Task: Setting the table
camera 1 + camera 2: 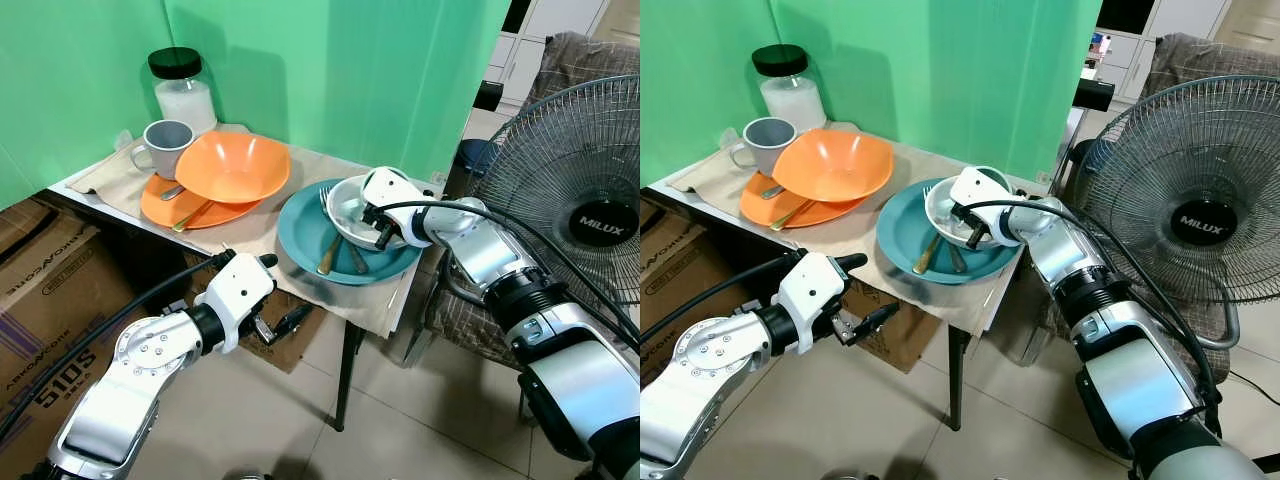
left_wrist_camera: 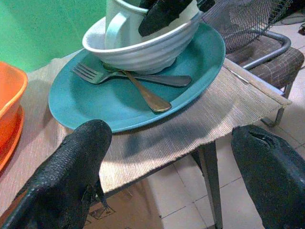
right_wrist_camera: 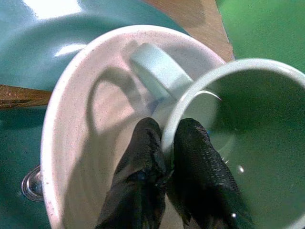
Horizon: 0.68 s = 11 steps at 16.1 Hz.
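A teal plate [image 1: 300, 235] lies on a woven placemat [image 1: 372, 300] at the table's near right corner. On the plate rests a white bowl [image 1: 345, 212], and a pale green mug [image 3: 248, 109] stands inside the bowl. My right gripper [image 3: 167, 129] is shut on the mug's rim, one finger inside and one outside. A fork [image 2: 143, 78] and a gold spoon [image 2: 148, 96] lie on the plate under the bowl's edge. My left gripper [image 1: 283, 290] hangs open at the table's front edge, short of the plate.
At the table's far left are an orange bowl [image 1: 232, 165] on an orange plate [image 1: 165, 208], a grey mug [image 1: 165, 145] and a black-lidded jar [image 1: 183, 90]. A standing fan [image 1: 590, 200] and a chair [image 1: 465, 320] crowd the right. Cardboard boxes [image 1: 50, 300] sit at the left.
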Tool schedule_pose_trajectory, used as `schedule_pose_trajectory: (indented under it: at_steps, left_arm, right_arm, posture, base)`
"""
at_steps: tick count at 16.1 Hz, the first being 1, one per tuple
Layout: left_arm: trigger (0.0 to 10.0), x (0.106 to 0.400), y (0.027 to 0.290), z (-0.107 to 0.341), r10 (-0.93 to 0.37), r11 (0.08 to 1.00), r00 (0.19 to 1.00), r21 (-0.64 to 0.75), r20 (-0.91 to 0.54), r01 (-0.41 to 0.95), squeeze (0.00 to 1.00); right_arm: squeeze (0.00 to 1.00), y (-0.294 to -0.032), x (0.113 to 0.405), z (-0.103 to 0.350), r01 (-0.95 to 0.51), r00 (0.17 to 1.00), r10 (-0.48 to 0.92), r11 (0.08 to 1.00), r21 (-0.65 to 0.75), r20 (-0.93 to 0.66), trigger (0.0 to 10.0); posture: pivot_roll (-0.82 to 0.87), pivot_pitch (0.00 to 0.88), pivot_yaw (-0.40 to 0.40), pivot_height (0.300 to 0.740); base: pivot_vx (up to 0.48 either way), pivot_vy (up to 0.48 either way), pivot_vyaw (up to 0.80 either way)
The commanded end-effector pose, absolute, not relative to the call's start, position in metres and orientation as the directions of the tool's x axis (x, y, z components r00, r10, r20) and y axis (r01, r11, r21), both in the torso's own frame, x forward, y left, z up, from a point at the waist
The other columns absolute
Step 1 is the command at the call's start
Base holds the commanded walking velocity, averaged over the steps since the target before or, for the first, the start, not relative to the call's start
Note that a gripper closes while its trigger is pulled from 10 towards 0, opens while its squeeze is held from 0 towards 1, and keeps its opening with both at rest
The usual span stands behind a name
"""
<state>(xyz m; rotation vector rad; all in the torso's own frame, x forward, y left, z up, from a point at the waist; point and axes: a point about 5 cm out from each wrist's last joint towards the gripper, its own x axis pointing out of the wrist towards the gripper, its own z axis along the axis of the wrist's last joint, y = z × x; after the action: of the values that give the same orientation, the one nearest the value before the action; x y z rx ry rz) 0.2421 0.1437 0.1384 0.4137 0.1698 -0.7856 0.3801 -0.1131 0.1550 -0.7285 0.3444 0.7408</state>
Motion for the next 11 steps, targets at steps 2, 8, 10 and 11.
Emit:
schedule_pose_trajectory:
  at_steps: [2, 8, 10, 11]
  left_arm:
    - [10.0, 0.245, 0.146, 0.142, -0.645, 0.634, 0.708, 0.314, -0.289, 0.706, 0.00]
    - [10.0, 0.251, 0.148, 0.148, -0.622, 0.670, 0.743, 0.324, -0.247, 0.668, 0.00]
    - [10.0, 0.253, 0.141, 0.155, -0.596, 0.717, 0.783, 0.322, -0.178, 0.619, 0.00]
    - [10.0, 0.254, 0.139, 0.157, -0.581, 0.736, 0.799, 0.320, -0.152, 0.596, 0.00]
  right_arm:
    - [0.00, -0.112, 0.385, 0.170, -0.695, 0.719, 0.507, 0.526, -0.490, -0.476, 0.0]
    - [0.00, -0.120, 0.377, 0.220, -0.635, 0.767, 0.612, 0.682, -0.362, -0.191, 0.0]
    - [0.00, -0.139, 0.350, 0.227, -0.600, 0.787, 0.615, 0.746, -0.288, -0.047, 0.0]
    - [0.00, -0.146, 0.341, 0.227, -0.578, 0.803, 0.596, 0.768, -0.276, -0.021, 0.0]
  posture:
    - [0.15, 0.000, -0.025, 0.740]
    - [0.13, 0.000, -0.017, 0.740]
    - [0.11, 0.000, -0.031, 0.740]
    - [0.11, 0.000, -0.031, 0.740]
  base:
    - [0.000, 0.000, 0.00]
    - [0.000, 0.000, 0.00]
    - [0.000, 0.000, 0.00]
    - [0.000, 0.000, 0.00]
